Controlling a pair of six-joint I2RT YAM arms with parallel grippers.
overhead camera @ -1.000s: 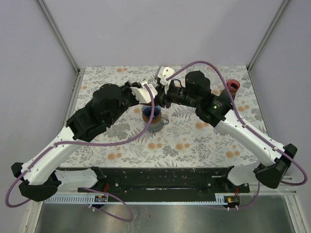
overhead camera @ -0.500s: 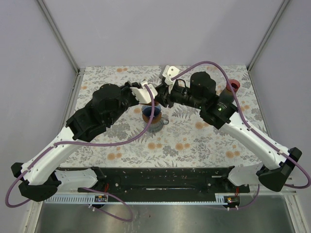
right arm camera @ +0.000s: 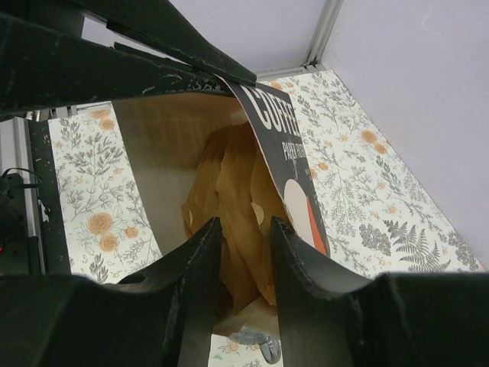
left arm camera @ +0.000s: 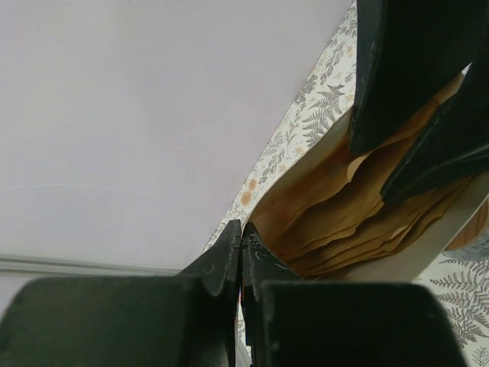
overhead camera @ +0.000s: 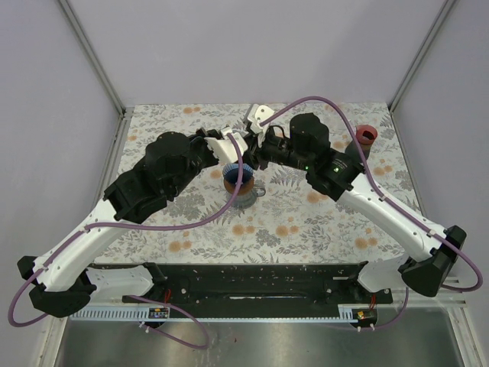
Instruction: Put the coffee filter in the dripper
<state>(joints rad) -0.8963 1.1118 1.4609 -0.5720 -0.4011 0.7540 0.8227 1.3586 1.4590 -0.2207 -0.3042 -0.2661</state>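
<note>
1. Jaws of the right gripper stand partly apart, dipped into the open filter box and astride the upper edges of the brown coffee filters. Whether they pinch any paper cannot be told.
2. Left gripper is closed, its tips pinching the cardboard wall of the box.
3. All the filters sit inside the box.
4. Dripper, blue-rimmed, stands on the flowered table just beside the box, toward the arm bases.
5. Red cup sits well apart, at the far right.
</note>
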